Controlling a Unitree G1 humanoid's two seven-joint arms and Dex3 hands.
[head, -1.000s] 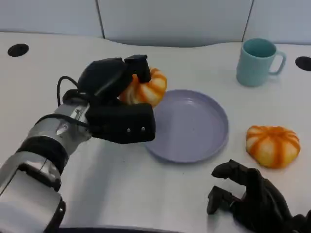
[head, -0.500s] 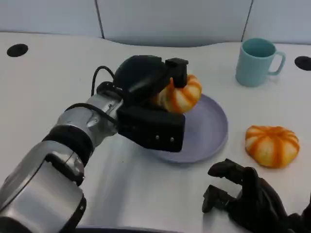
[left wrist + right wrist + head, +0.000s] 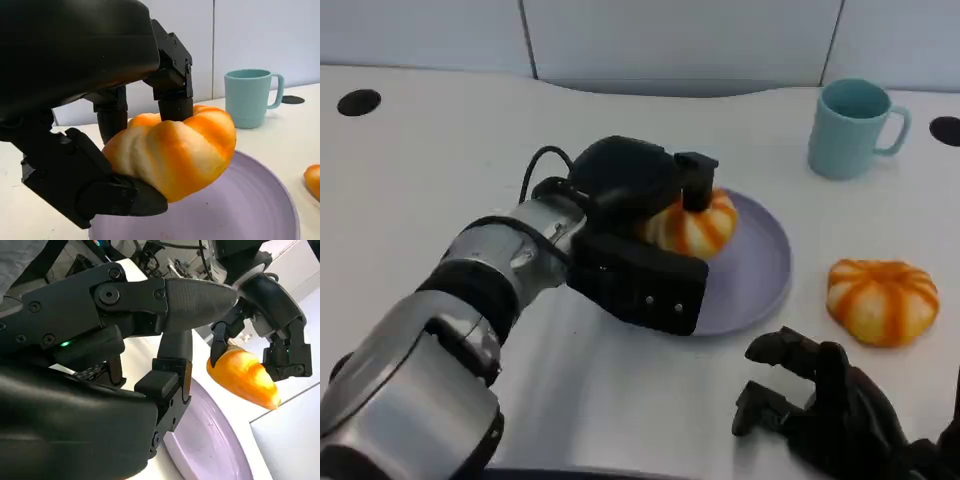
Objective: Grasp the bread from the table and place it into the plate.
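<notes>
Left hand (image 3: 645, 235) clamped on orange-striped bread (image 3: 692, 224), held just above lilac plate (image 3: 760, 270), clear of its surface. Second striped bread (image 3: 880, 299) on table right of plate. Teal mug (image 3: 850, 127) beyond. Right hand (image 3: 825, 405) low, near edge, fingers curled, holding nothing.

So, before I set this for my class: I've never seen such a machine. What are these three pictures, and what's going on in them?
This is a humanoid robot at a white table. One camera looks down from its head; the other two sit at its wrists, behind each black hand. The left hand grips an orange-striped bread above a purple plate, not yet touching it in the left wrist view. The right hand holds nothing, low by the near edge. A second bread and a teal mug stand on the table.
</notes>
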